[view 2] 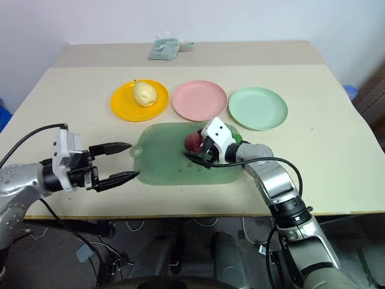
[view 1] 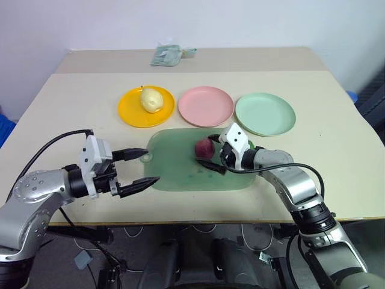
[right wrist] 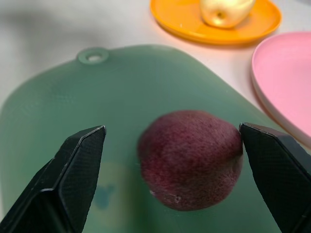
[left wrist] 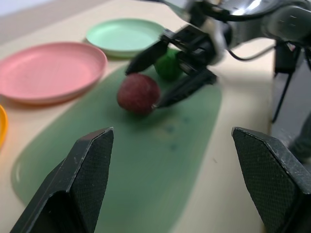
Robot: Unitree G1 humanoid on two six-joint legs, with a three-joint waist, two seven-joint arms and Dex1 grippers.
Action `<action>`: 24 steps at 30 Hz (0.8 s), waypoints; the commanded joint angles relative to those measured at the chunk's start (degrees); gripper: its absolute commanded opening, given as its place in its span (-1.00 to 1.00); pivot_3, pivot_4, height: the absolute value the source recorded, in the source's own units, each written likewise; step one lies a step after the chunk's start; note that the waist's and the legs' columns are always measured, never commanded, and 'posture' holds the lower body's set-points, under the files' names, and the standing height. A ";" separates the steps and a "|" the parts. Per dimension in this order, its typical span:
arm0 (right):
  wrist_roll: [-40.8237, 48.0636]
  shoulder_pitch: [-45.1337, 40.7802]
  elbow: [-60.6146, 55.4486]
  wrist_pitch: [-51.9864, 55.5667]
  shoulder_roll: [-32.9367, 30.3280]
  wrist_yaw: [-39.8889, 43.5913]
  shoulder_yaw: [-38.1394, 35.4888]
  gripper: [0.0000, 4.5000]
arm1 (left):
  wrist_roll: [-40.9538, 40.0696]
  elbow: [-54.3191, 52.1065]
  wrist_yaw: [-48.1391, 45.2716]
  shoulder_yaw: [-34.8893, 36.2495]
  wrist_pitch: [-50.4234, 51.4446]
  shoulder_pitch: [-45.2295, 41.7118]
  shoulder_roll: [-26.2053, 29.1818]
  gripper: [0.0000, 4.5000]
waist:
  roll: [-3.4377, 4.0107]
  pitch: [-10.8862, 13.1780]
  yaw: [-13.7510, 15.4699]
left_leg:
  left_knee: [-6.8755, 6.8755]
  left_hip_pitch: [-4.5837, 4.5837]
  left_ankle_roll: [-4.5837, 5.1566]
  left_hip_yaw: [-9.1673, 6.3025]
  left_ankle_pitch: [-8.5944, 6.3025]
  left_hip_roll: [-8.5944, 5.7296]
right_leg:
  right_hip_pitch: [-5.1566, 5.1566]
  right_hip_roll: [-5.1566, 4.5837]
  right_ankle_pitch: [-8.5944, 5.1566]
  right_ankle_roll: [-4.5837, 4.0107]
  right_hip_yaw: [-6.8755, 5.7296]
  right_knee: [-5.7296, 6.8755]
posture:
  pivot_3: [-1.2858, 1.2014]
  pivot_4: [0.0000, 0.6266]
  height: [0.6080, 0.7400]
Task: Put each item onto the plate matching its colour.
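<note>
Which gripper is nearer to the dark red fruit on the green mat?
Right. The right gripper stands open around the dark red fruit on the green mat; the left gripper, also open, is apart from it, at the mat's left edge.

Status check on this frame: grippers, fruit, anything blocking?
Both grippers open, empty. Right gripper jaws straddle red fruit on green mat. Pear on yellow plate. Pink plate unblocked.

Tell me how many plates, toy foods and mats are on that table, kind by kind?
Plates: 3, yellow-orange plate, pink plate, mint green plate.
Toy foods: 3, pale yellow pear on the yellow-orange plate, dark red fruit and green ball on the mat.
Mats: 1, green mat.
Total: 7.
</note>
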 commanded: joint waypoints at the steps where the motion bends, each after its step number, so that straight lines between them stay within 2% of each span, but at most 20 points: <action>1: -0.67 -2.05 0.39 -1.05 1.07 0.26 -0.35 1.00 | -0.02 -1.52 -3.41 3.07 -3.36 3.10 1.02 0.76 | 0.00 0.00 -0.08 | 0.00 0.00 0.00 0.00 0.00 0.00 | 0.00 0.00 0.00 0.00 0.00 -0.01 | 0.03 -0.52 1.00; 9: -1.56 -2.90 2.14 -1.18 2.19 0.65 -0.64 1.00 | 3.07 -0.23 -4.90 2.89 -10.12 6.76 -1.03 0.76 | 0.01 0.00 -0.02 | -0.02 0.00 -0.01 0.00 -0.01 0.01 | 0.00 0.00 -0.01 -0.02 0.00 -0.04 | 0.03 -0.52 1.00; 13: -1.82 -2.81 1.90 -0.80 2.23 0.83 -1.17 0.19 | 3.95 0.29 -3.81 1.88 -11.10 5.79 -1.72 0.79 | 0.00 0.00 -0.06 | -0.03 0.00 -0.01 0.00 -0.01 0.01 | 0.00 0.00 -0.01 -0.02 0.00 -0.04 | 0.03 -0.52 1.00; 15: -1.80 -2.82 1.63 -0.71 2.12 0.80 -1.53 -0.02 | 4.16 0.42 -3.43 1.36 -11.26 5.33 -1.88 0.79 | 0.00 0.00 -0.05 | -0.04 0.00 -0.01 0.00 -0.01 0.01 | 0.00 0.00 -0.01 -0.02 0.00 -0.04 | 0.03 -0.52 1.00; 20: 1.32 -6.19 0.93 0.27 3.36 0.54 -5.23 -0.03 | 3.61 1.06 -1.13 0.22 -10.12 2.26 -2.59 0.79 | 0.02 0.01 -0.07 | -0.03 0.00 -0.01 0.00 -0.01 0.01 | -0.01 0.00 -0.01 -0.01 0.00 -0.04 | 0.03 -0.52 1.00; 22: 1.88 -10.10 3.64 -0.83 4.00 0.54 -6.74 -0.03 | 3.28 1.07 0.16 -0.45 -9.40 0.87 -3.19 0.79 | 0.03 0.02 -0.19 | -0.03 0.00 -0.01 0.00 -0.01 0.01 | -0.02 0.00 0.00 -0.01 0.00 -0.03 | 0.03 -0.52 1.00; 24: 0.05 -15.59 11.01 -5.02 4.83 -0.35 -7.41 -0.03 | 2.82 1.12 1.84 -1.06 -8.42 -0.55 -4.16 0.79 | 0.03 0.02 -0.56 | -0.03 0.01 -0.01 0.00 0.00 0.01 | -0.02 0.02 0.01 0.01 -0.01 -0.01 | 0.03 -0.52 1.00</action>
